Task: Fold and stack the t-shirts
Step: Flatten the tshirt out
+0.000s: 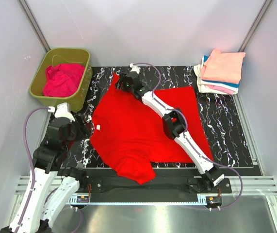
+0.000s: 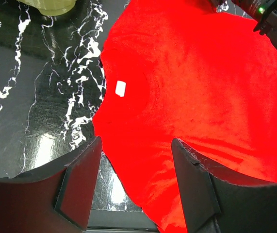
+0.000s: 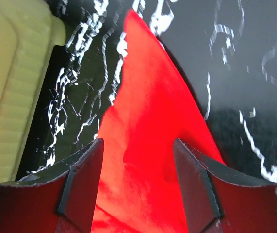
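Observation:
A bright red t-shirt (image 1: pixel 143 126) lies spread on the black marbled mat, collar to the left with a white label (image 2: pixel 121 88), one sleeve hanging over the near edge. My right gripper (image 1: pixel 122 81) is open over the far sleeve tip (image 3: pixel 148 97), jaws either side of the cloth. My left gripper (image 1: pixel 82 130) is open beside the collar; the shirt's edge (image 2: pixel 143 160) lies between its jaws. A magenta-pink t-shirt (image 1: pixel 63 79) lies crumpled in the tub. Folded peach, white and blue t-shirts (image 1: pixel 221 71) are stacked at the back right.
The olive-green tub (image 1: pixel 82 90) stands at the mat's back left corner, close to both grippers; its pale wall (image 3: pixel 12 87) fills the left of the right wrist view. Grey walls enclose the table. A metal rail (image 1: pixel 143 187) runs along the near edge.

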